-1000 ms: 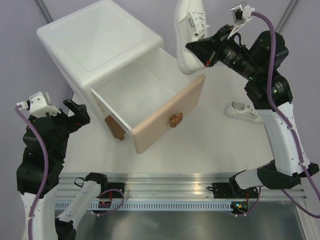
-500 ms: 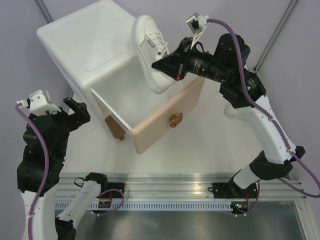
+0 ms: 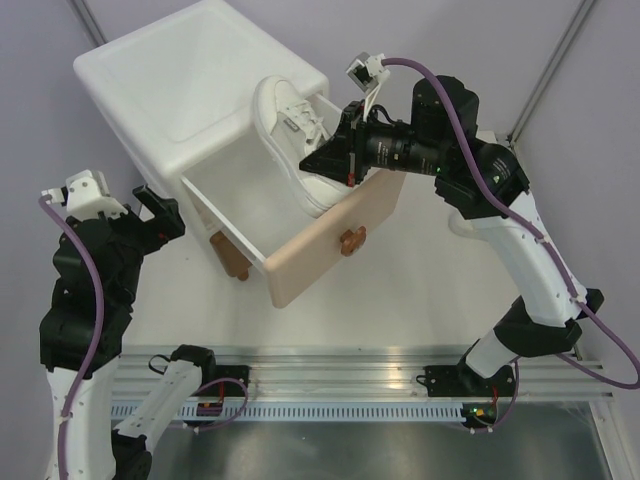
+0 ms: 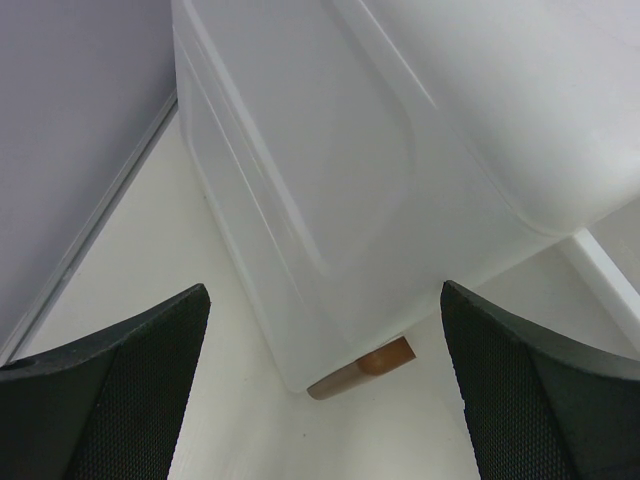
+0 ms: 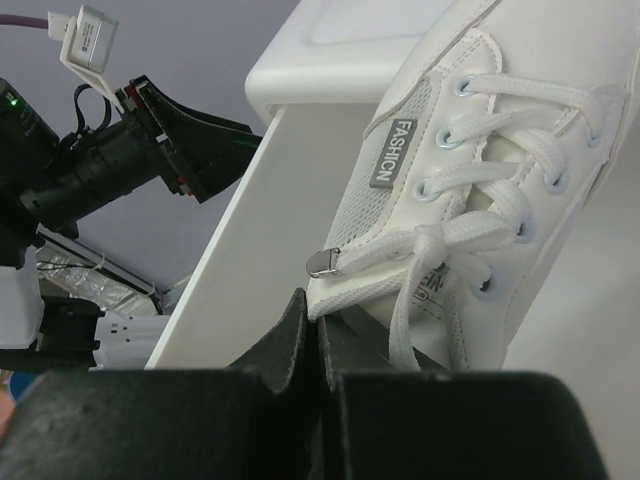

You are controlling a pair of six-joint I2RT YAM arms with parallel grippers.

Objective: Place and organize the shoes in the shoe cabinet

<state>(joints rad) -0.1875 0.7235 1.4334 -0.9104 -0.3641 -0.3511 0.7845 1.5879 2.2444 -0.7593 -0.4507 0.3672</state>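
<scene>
Two arms are in play. Nearest us on the left, the left hand (image 3: 155, 212) hangs with its fingers spread wide and nothing between them, just beside the side wall of the cabinet (image 3: 190, 80). From its wrist view, one brown foot (image 4: 365, 365) shows under the cabinet's corner on the pale tabletop (image 3: 420, 290). Moving in, the upper drawer (image 3: 250, 205) stands pulled right out, its beige front (image 3: 320, 250) angled toward us with the little bear knob (image 3: 351, 240) on it. Just past that front comes the right hand (image 3: 338, 165), clamped tight on the rim of a white shoe (image 3: 290, 135) beside the tongue, with the laces (image 5: 500, 150) trailing over the black fingers. The shoe sits tilted over the drawer's right rear corner, sole turned away from the arm, its low end dipping inside the drawer behind the beige front. Whether it touches the drawer, I can't tell. Beyond it is the cabinet's rounded white top.
</scene>
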